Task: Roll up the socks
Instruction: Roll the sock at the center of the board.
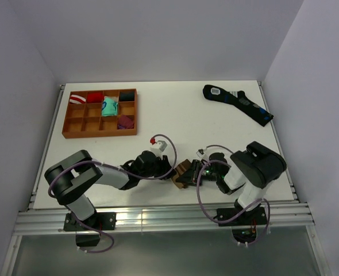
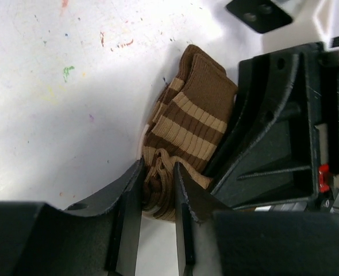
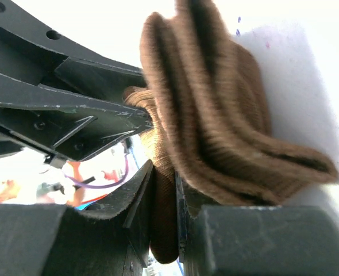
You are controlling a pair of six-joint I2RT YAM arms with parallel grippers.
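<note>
A: Largest first. White table [image 1: 175, 115]. Far left corner: wooden compartment tray [image 1: 100, 134], lying flat.

B: The arms?

A: Both are based at the near edge. The left arm [image 1: 77, 178] reaches right. The right arm [image 1: 255, 167] folds back leftward. Their wrists meet near the middle of that edge.

B: Far right corner?

A: Black sock [image 1: 238, 103] with blue marks and a white label. It lies flat and diagonal, well apart from both arms.

B: And the task's thing?

A: Brown striped socks [image 1: 183, 170], bunched on the table between the two wrists. The left wrist view shows them [image 2: 192, 123] folded in layers, with cream stripes across ribbed knit. They lie against the black body of the other arm's end effector.

B: Left end effector [image 2: 158, 181]?

A: Its fingers stand either side of a gathered fold at one end of the socks. The knit fills the gap and touches both fingers. Grasping the socks.

B: Right end effector [image 3: 164, 198]?

A: Clenched on a thin edge of the same socks [image 3: 215, 115]. The remaining folds bulge above and to the right of its fingers.

B: Smallest items?

A: Sock bundles sit in separate tray compartments.
- Far row: red-and-white bundle [image 1: 77, 99], red bundle [image 1: 95, 97], dark bundle [image 1: 126, 96].
- Nearer: teal bundle [image 1: 108, 107], purple bundle [image 1: 125, 121].

Last, coloured flecks [image 2: 68, 71] on the table beside the socks.
</note>
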